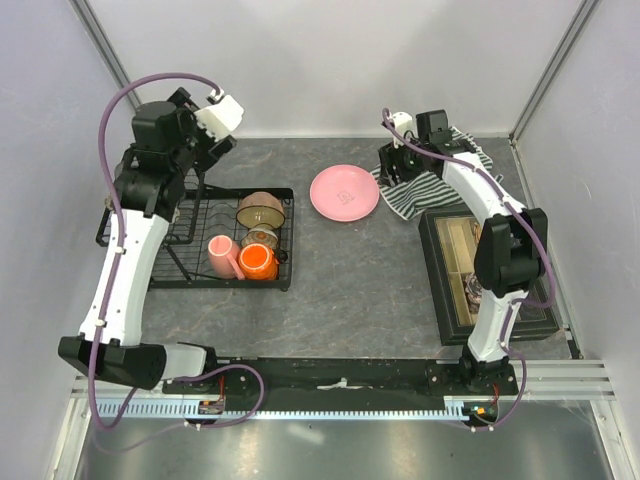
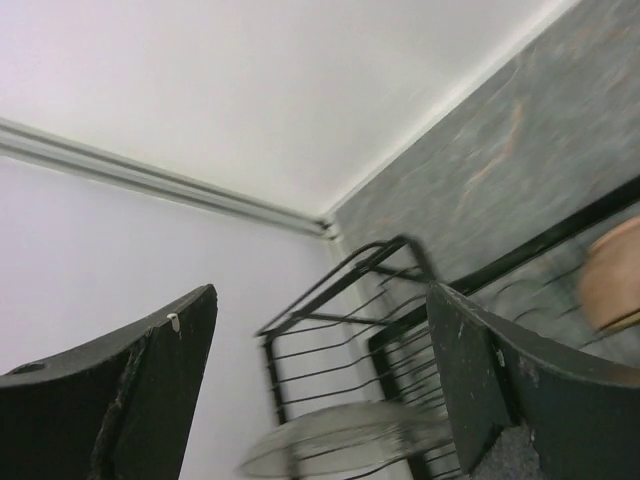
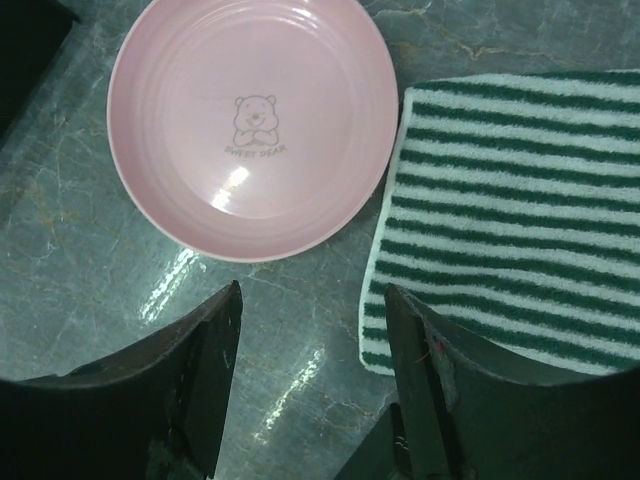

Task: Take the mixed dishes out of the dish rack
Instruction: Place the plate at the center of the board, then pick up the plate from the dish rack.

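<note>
Plate out, rack loaded
Pink plate [image 3: 252, 120] lies on the surface [image 1: 340, 280]; right end effector [image 3: 313, 295] near it and left end effector [image 2: 322, 300] over the dish rack [image 2: 340, 330] gape empty. Descending, the left may snag rack wires.

The left wrist view is smeared. A pale disc [image 2: 340, 435] low on the dish rack [image 2: 332, 342] is too blurred to name, and the tan-brown bowl [image 2: 612, 285] runs off the right edge. From above, the left arm [image 1: 138, 245] covers the rack's left end. The right wrist view crops the striped towel [image 3: 510, 200].
</note>
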You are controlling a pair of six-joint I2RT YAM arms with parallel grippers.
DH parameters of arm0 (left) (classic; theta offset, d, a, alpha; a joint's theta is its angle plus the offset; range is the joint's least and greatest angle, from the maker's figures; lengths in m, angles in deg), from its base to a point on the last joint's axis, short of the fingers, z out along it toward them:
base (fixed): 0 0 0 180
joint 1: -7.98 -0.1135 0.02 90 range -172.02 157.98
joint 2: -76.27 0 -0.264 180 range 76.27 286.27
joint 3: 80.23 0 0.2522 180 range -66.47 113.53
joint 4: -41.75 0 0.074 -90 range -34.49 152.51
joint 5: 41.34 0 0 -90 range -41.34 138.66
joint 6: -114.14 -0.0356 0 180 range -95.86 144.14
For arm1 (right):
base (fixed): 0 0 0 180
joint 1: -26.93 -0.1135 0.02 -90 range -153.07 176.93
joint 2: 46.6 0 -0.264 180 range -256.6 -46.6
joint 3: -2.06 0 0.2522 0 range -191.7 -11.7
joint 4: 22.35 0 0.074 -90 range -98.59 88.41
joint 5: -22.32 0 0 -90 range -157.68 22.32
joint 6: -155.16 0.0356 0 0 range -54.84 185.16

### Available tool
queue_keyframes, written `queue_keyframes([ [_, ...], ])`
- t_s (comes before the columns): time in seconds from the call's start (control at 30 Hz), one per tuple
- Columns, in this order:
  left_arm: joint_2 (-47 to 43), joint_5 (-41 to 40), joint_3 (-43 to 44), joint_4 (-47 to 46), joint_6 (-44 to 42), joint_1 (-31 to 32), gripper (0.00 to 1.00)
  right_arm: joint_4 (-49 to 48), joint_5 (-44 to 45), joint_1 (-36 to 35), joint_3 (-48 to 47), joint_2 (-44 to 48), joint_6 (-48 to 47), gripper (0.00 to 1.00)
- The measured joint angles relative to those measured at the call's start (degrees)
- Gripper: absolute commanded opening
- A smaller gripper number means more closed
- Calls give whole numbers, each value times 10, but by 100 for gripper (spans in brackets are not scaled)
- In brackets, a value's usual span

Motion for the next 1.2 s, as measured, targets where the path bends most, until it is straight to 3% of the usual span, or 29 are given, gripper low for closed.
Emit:
queue_keyframes([
  [0.3, 5, 82, 81, 177, -250, -59, 91, -9, -23, 0, 55, 14, -5, 70],
  [0.5, 28, 85, 96, 259, -373, -90, 90, -21, -41, 0, 66, 14, -3, 70],
  [0.93, 70, 78, 101, 326, -501, -133, 86, -35, -56, 0, 96, 14, -3, 70],
  [1.2, 102, 71, 118, 327, -553, -137, 77, -44, -60, 0, 109, 14, -4, 70],
])
